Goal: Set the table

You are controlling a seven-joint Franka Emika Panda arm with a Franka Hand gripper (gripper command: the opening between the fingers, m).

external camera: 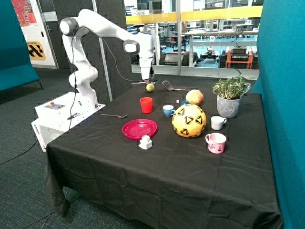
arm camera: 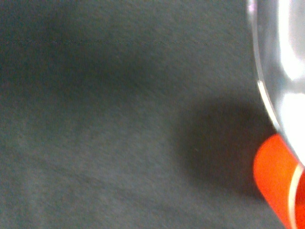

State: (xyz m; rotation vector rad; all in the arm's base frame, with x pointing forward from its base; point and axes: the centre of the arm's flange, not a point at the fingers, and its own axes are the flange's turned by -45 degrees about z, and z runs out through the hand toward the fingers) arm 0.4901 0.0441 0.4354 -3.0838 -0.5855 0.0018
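Note:
My gripper (external camera: 147, 80) hangs above the far side of the black-clothed table (external camera: 157, 181), just over a small yellow-green ball (external camera: 150, 87). It is shut on a thin metal utensil (external camera: 139, 82) that sticks out sideways and looks like a spoon. In the wrist view the spoon's shiny curved bowl (arm camera: 281, 62) shows at the edge, with the rim of a red cup (arm camera: 279, 183) below it. A red plate (external camera: 139, 129) lies near the table's middle. A fork (external camera: 114, 115) lies beside it, toward the robot base. The red cup (external camera: 146, 105) stands just behind the plate.
A blue cup (external camera: 168, 110), a yellow football (external camera: 189, 120), an orange ball (external camera: 194, 97), a white cup (external camera: 218, 122), a pink mug (external camera: 216, 142) and a potted plant (external camera: 229, 98) stand to the right of the plate. A spatula (external camera: 167, 86) lies at the far edge. A small white object (external camera: 145, 142) sits before the plate.

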